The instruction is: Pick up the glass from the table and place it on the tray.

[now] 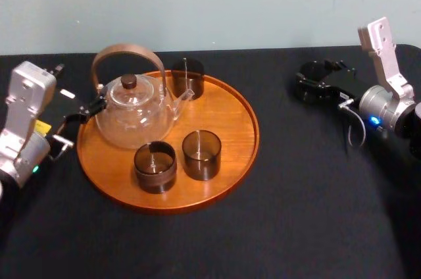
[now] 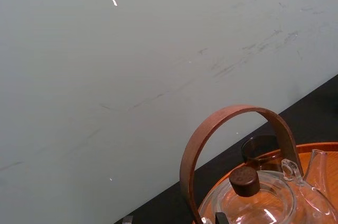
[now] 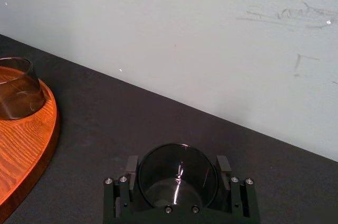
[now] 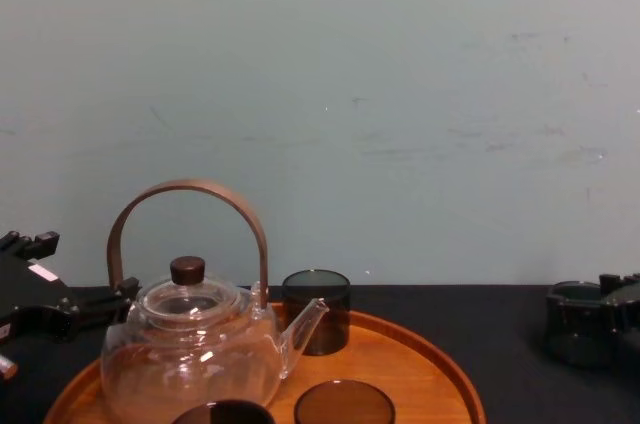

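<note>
Glass clamped in right gripper at 2 o'clock of tray; rim could be clipped if carried low. Left gripper parked at 9 o'clock.

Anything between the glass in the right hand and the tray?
Nothing visible. The right hand holds the glass right of the tray, with bare table between them. The tray's right side is free; the teapot and three other glasses sit left and centre. The left hand is beside the teapot.
</note>
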`<state>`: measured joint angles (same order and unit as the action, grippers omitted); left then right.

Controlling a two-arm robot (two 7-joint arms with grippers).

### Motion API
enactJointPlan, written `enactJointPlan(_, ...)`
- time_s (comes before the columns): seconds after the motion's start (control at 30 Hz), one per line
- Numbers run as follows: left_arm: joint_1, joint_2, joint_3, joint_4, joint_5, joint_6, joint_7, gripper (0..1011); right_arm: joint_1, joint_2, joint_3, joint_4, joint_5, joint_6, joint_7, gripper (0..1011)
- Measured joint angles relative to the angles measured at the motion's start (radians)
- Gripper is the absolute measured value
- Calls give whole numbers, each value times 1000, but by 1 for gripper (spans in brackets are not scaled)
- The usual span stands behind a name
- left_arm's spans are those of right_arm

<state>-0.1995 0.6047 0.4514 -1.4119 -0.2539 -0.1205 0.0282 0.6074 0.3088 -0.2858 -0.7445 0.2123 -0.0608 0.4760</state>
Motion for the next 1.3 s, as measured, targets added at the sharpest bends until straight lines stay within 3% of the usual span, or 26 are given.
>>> enactJointPlan(0.47, 0, 0, 0, 0, 0, 0, 0, 1009, -17, 9, 0, -39, -18, 10, -2, 901)
enactJointPlan(0.9, 0, 0, 0, 0, 0, 0, 0, 1010, -67, 25, -5, -186, -17, 38, 5, 901)
enactJointPlan(1.3, 0, 0, 0, 0, 0, 0, 0, 1010, -102, 27, -42, -318, -2, 61, 28, 902)
